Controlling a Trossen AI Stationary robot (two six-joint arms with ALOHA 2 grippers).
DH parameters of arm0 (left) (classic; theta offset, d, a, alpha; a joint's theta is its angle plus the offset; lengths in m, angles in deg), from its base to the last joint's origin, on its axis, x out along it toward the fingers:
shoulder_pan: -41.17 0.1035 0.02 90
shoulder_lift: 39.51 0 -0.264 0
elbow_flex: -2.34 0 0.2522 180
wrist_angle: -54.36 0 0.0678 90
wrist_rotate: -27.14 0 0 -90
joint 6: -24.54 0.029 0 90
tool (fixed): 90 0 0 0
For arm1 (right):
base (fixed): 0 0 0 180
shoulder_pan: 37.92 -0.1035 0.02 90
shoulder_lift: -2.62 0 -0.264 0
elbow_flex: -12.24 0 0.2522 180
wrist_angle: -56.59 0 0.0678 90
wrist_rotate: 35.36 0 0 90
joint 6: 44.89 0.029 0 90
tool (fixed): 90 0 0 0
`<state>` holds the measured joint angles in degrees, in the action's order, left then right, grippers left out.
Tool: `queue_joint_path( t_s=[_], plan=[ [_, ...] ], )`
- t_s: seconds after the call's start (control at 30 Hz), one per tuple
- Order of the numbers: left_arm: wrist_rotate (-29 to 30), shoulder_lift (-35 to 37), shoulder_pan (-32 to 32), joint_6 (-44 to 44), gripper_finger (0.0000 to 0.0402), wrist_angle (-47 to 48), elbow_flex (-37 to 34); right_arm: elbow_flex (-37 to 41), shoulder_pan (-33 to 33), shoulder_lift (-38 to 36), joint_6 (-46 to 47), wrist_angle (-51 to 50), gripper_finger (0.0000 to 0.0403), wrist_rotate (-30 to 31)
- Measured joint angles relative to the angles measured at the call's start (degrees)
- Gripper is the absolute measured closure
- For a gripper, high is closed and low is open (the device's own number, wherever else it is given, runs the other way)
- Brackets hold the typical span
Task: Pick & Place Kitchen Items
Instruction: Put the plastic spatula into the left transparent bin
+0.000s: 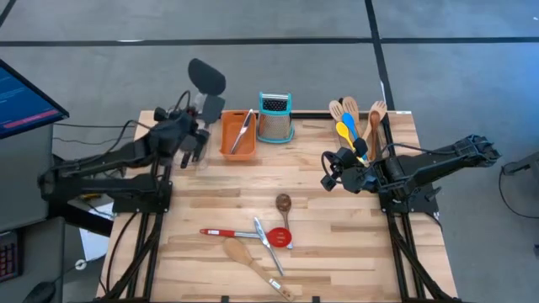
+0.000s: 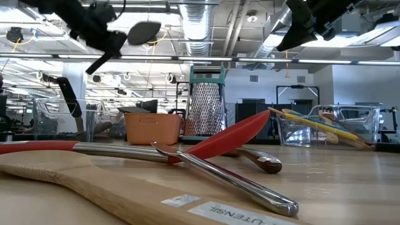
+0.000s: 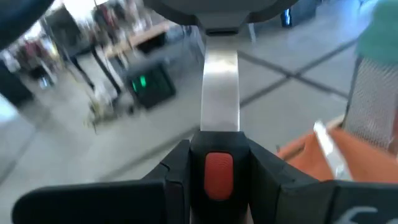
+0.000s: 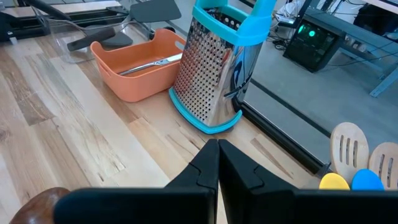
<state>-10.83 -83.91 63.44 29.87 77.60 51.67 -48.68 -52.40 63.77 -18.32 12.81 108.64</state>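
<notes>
Black turner (image 1: 205,77) with a steel shank rides high in the left hand (image 1: 200,108), clamped by its handle above the far-left desk (image 1: 337,210) beside the orange tray (image 1: 238,135), and could swing loose there, while the right hand (image 1: 328,168) waits closed.

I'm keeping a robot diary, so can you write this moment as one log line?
left gripper: raised, holding black turner by its handle | right gripper: shut, empty, above table | orange tray: holds one steel tool
</notes>
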Motion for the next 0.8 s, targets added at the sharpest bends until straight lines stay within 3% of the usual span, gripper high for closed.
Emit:
queue_joint_path(
  t_s=[0.1,0.43,0.8],
  plan=[
    [-5.8,0.0,5.7,-4.7,0.0325,5.7,-0.4,0.0,0.0,0.0,0.0,0.0,0.0401,0.0],
    [-14.7,0.0,20.7,-9.7,0.0325,6.0,-10.8,0.0,0.0,0.0,-0.1,0.0,0.0401,0.0],
    [-23.9,0.0,30.6,-13.2,0.0323,4.0,-15.9,0.0,0.0,0.0,-0.1,0.0,0.0401,0.0]
  ],
)
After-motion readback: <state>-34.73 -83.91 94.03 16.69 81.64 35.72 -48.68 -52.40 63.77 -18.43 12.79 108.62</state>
